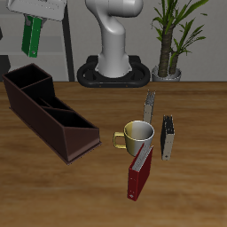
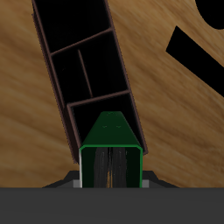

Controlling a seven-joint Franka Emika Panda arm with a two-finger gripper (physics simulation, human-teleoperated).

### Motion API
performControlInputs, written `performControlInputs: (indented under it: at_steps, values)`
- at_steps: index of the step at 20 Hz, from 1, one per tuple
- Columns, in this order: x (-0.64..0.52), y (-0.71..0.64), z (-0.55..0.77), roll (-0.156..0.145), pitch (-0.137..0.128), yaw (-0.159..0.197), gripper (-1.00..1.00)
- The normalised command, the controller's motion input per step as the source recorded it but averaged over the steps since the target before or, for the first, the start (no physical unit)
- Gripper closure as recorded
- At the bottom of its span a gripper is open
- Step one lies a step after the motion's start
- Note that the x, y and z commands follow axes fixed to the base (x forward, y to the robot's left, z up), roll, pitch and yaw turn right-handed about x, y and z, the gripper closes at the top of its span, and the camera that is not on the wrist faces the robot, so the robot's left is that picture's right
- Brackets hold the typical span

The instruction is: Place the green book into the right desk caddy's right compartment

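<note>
Wood table with caddy (image 1: 49, 113) at about 9 o'clock: gripper (image 1: 37, 19) clenched on green book (image 1: 32, 36), held high above caddy's back end; carry step; next, line up over right compartment, lower, release.

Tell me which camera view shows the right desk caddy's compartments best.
The wrist view: it looks straight down into the right desk caddy, so its dividers and open compartments are plain beneath the green book. The exterior view shows the whole caddy at a slant, its walls hiding much of the inside.
</note>
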Motion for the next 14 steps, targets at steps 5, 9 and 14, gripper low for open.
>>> performControlInputs:
  at_steps: [5,9,14]
  values:
    - [0.09,-0.01,0.00,-0.007,-0.003,-0.002,1.00]
    - [0.06,0.02,-0.07,0.000,0.006,-0.007,1.00]
    - [0.07,-0.02,-0.09,-0.004,0.011,-0.011,1.00]
